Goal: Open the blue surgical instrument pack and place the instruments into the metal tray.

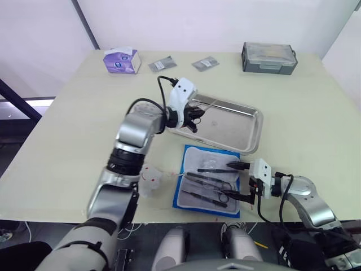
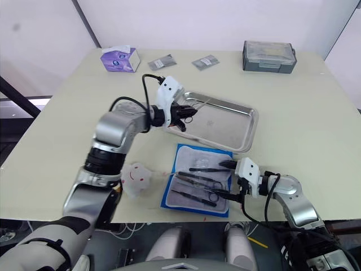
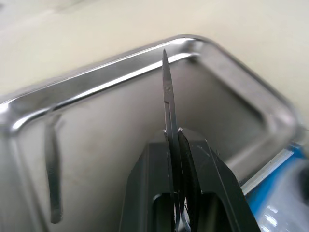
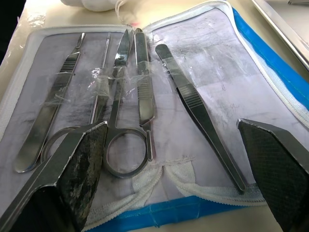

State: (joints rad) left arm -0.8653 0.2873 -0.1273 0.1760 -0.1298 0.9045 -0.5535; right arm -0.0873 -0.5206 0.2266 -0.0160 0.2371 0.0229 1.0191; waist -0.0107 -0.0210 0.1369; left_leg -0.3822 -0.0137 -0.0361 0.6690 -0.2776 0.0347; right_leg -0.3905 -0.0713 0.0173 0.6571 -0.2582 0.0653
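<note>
The blue surgical instrument pack lies open at the table's front, its pale lining up. Several instruments rest on the lining, among them ring-handled scissors and forceps. My right gripper stands open at the pack's right edge, one finger on each side of the instrument handles and touching none. The metal tray sits just behind the pack. My left gripper hovers over the tray's left end, shut on a slim pointed instrument. Another slim instrument lies in the tray.
A purple tissue box and two small grey packets sit along the far edge. A grey lidded box stands at the back right. A small white toy with a smiling face lies left of the pack.
</note>
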